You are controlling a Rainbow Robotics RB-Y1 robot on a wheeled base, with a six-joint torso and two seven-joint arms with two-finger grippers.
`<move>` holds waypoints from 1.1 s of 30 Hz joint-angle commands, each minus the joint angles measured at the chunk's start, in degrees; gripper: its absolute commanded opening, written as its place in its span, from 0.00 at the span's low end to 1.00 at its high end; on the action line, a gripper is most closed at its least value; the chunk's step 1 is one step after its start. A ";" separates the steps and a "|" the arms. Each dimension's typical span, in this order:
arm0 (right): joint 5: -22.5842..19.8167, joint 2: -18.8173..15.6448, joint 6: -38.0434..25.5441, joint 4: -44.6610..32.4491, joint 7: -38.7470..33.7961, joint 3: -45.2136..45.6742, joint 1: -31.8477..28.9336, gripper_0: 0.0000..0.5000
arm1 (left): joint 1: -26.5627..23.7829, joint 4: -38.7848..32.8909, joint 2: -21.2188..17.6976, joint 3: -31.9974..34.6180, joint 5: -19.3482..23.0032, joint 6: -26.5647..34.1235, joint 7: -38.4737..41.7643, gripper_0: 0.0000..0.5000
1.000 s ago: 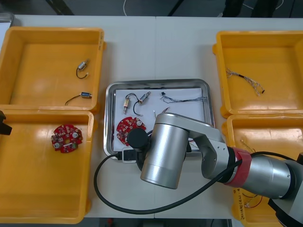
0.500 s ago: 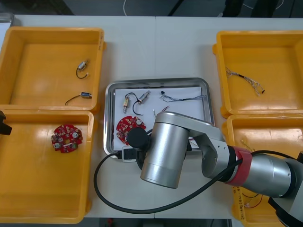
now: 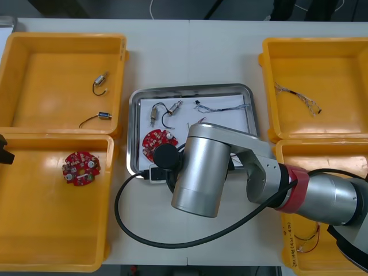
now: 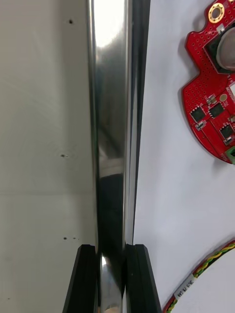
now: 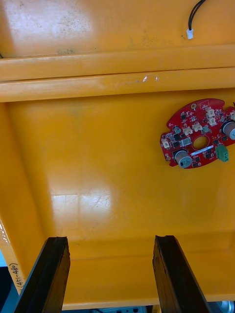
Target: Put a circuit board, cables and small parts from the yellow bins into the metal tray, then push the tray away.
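Front view takes in the light surface (image 3: 190,52) with yellow bins at both sides: the left far bin (image 3: 34,69), the left near bin (image 3: 46,230), the right far bin (image 3: 345,63) and the right near bin (image 3: 333,150). The right arm (image 3: 201,172) reaches across the middle and covers the near part of the metal tray (image 3: 133,132), which lies between the bins and is white inside.

In the right wrist view the right gripper (image 4: 111,254) is clamped on the tray's shiny near rim, with one finger outside over the surface and the other inside over the white lining. The left gripper (image 5: 111,244) hangs over the left near bin with its fingers spread wide, holding nothing.

A red circuit board (image 3: 156,141) lies in the tray's near left part, just beside the arm. A second board (image 3: 80,168) lies in the left near bin.

A thin pale cable (image 3: 224,106) runs along the tray's far side. A red and yellow cable (image 4: 205,274) lies in the tray near the gripper's inner finger. A pale cable (image 3: 296,96) lies in the right far bin.

Two small metal parts (image 3: 154,113) with black leads sit in the tray's far left. Two more parts (image 3: 101,80) lie in the left far bin.
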State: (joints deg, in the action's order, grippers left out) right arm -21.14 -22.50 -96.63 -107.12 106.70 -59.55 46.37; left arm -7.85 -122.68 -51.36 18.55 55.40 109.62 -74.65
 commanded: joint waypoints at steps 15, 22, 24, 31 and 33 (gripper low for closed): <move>-3.56 0.27 2.33 8.50 -2.28 -0.75 9.79 0.00 | 1.00 -1.69 -2.51 1.92 0.41 0.38 3.11 1.00; -4.00 1.67 2.68 12.19 -2.37 -0.75 12.34 0.00 | 1.00 -1.69 -2.51 1.92 0.41 0.38 3.11 1.00; -4.00 1.67 2.68 12.63 -2.19 -0.75 12.87 0.00 | 1.00 -1.69 -2.51 1.92 0.41 0.38 3.11 1.00; -4.00 2.46 2.77 15.09 -1.93 -0.75 14.89 0.00 | 1.00 -1.69 -2.51 1.92 0.41 0.38 3.11 1.00; -4.00 2.73 2.77 15.89 -1.84 -0.84 15.33 0.00 | 1.00 -1.69 -2.51 1.92 0.41 0.38 3.11 1.00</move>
State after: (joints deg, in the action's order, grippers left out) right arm -24.69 -21.51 -94.30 -91.96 106.61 -59.58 58.49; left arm -7.85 -122.68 -51.36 18.56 55.40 109.62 -74.65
